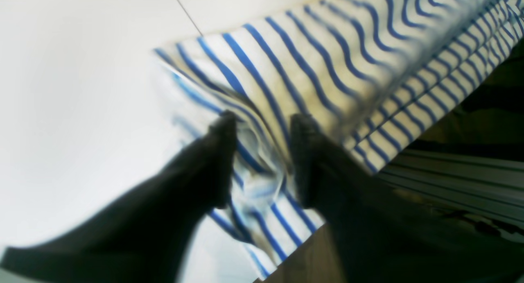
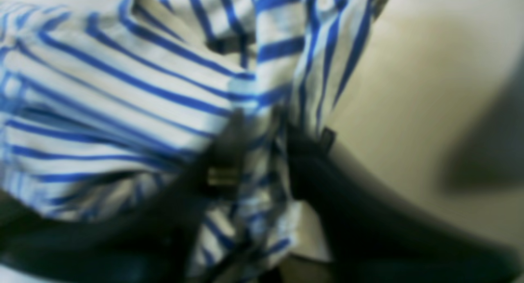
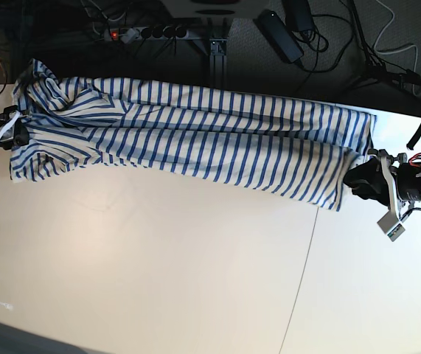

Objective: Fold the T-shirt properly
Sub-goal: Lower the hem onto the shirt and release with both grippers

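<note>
The T-shirt (image 3: 195, 140), white with thin blue stripes, lies folded into a long band along the table's far edge. My left gripper (image 3: 354, 181) is at the band's right end in the base view. In the left wrist view its jaws (image 1: 264, 152) stand apart with a bunched bit of T-shirt (image 1: 327, 62) between them. My right gripper (image 3: 15, 133) is at the band's left end. In the right wrist view it (image 2: 266, 152) is open too, with crumpled T-shirt (image 2: 123, 90) hanging between the fingers.
The white table (image 3: 158, 258) has a thin seam line (image 3: 302, 273) running toward the front. Beyond its far edge lie a power strip (image 3: 144, 31), cables and a dark stand (image 3: 214, 51). The shirt's right end overhangs the table edge near dark framing (image 1: 470, 123).
</note>
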Controlling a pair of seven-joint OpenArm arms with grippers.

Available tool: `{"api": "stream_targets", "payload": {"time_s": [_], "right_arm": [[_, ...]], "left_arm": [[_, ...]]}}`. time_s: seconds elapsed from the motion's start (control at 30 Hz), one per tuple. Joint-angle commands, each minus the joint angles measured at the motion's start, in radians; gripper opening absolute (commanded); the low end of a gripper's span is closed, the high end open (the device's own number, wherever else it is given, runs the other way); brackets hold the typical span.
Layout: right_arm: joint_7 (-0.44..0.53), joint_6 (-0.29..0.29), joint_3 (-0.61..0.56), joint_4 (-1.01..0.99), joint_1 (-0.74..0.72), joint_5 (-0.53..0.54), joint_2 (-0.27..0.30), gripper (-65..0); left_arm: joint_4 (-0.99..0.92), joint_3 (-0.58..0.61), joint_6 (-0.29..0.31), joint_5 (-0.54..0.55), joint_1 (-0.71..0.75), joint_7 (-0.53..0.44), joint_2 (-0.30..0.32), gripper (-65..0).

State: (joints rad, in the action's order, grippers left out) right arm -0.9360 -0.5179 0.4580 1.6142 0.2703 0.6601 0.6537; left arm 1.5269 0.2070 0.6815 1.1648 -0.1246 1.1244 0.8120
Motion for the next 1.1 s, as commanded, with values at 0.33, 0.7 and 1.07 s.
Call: {"api": "stream_targets", "payload": {"time_s": [0.33,0.7,1.07], "right_arm": [[0.09,-0.062,0.049,0.053,-0.025,0.026,0.025,-20.9],[-0.007,-0.063,0.076,0.28,-0.025,0.111,-0.043,-65.0],[-0.003,-0.062,0.076,0.163,0.06,0.075,-0.169,-65.0]], "left_arm": [[0.013,-0.035,0.017,-0.087,-0.016,-0.085,0.022,-32.9],[0.167,-0.304,0.017,0.002,0.15,-0.052,0.021,-60.3],[0.182,-0.302,0.017,-0.281,0.307,-0.243,-0.122,-65.0]]}}
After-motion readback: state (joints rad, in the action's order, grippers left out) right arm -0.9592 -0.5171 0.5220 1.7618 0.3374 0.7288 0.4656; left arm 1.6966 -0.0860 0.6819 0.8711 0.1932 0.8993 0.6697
